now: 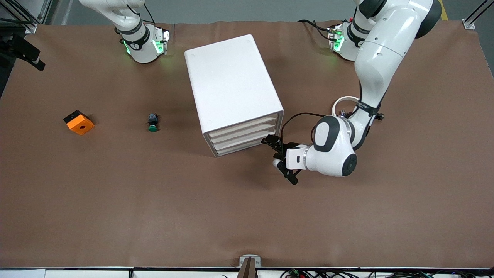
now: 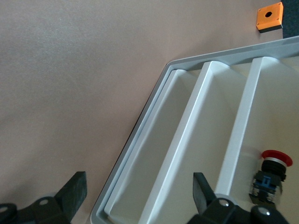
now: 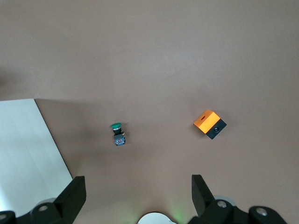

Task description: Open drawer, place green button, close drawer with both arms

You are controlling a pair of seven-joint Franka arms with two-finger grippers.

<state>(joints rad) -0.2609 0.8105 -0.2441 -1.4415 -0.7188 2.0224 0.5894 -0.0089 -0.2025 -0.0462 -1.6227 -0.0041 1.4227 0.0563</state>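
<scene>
— Left gripper [image 1: 279,155] is wide open by the drawer [image 1: 247,147] front, holding nothing.
— And the button [image 1: 153,122]?
— On the table, between the cabinet [image 1: 231,92] and an orange block [image 1: 79,122]. Right gripper [image 3: 135,196] waits above it, open too.

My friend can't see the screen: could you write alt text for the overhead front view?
The left gripper, open, is at the front of a white cabinet of four shut drawers on a brown table. Toward the right arm's end lie a green button and an orange block.
</scene>
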